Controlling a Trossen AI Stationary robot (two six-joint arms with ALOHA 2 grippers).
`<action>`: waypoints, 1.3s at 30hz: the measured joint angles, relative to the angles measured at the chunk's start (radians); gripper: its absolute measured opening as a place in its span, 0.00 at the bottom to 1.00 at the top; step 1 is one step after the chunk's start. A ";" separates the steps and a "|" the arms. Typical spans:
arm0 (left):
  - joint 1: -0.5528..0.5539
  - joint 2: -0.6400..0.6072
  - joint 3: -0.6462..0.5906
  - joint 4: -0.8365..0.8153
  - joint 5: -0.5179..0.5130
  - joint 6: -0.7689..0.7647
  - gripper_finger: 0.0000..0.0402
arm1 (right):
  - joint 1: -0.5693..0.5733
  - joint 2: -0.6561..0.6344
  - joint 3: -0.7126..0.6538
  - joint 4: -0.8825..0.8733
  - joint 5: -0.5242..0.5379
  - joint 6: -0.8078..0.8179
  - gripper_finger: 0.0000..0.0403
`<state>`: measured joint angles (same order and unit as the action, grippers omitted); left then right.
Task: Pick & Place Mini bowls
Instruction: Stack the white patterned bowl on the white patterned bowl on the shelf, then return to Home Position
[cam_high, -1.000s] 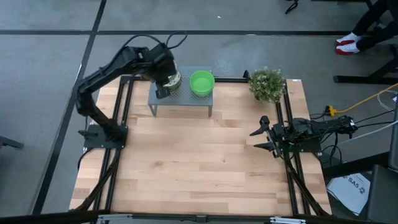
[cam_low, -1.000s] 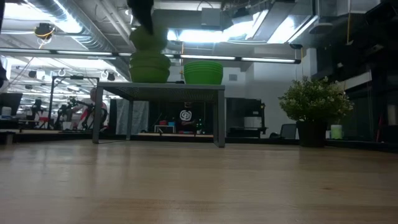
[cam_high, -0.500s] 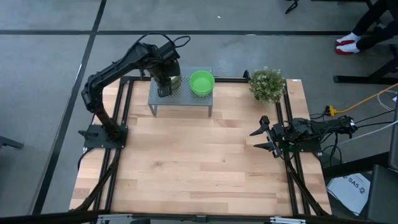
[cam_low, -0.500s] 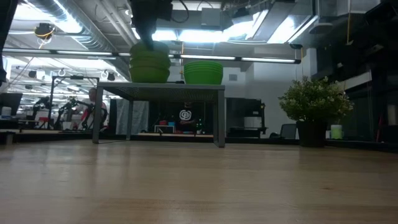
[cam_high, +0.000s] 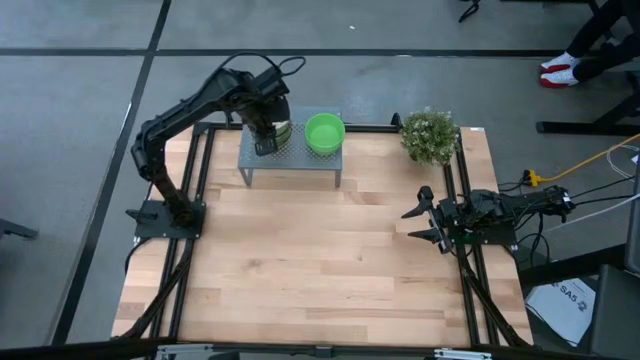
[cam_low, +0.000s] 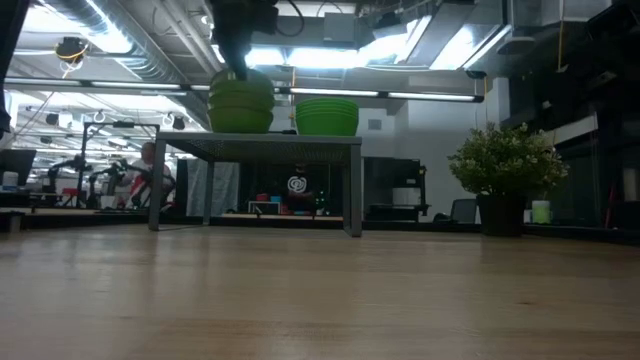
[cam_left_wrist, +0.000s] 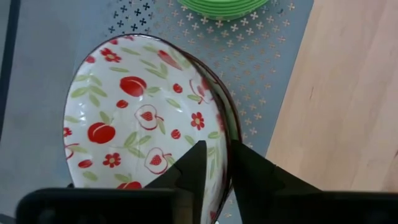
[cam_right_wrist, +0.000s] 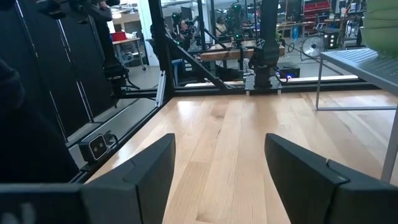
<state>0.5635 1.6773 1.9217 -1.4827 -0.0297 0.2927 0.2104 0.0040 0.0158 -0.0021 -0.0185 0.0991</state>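
My left gripper (cam_left_wrist: 214, 163) sits over the grey perforated metal shelf (cam_high: 296, 157), fingers straddling the rim of the top white mini bowl with red-and-green fruit pattern (cam_left_wrist: 134, 118); can't tell if they're pinching it or just parted. That bowl tops a stack of plain green mini bowls (cam_low: 241, 104). A second green stack (cam_high: 324, 133) stands beside it. My right gripper (cam_high: 421, 219) rests partly open over the wooden counter (cam_high: 320, 260), holding nothing.
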 joint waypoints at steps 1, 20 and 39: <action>-0.001 -0.003 0.000 -0.001 -0.001 0.000 0.18 | 0.000 0.000 0.000 0.000 0.000 0.001 0.61; -0.061 -0.278 0.000 0.091 0.100 -0.072 0.34 | 0.000 0.000 0.000 0.000 0.000 -0.002 0.61; -0.425 -0.571 -0.932 1.271 -0.011 -0.178 0.32 | 0.000 0.000 0.000 0.000 0.000 -0.002 0.61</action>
<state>0.1385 1.1062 0.9896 -0.2113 -0.0408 0.1143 0.2104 0.0044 0.0158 -0.0017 -0.0185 0.0975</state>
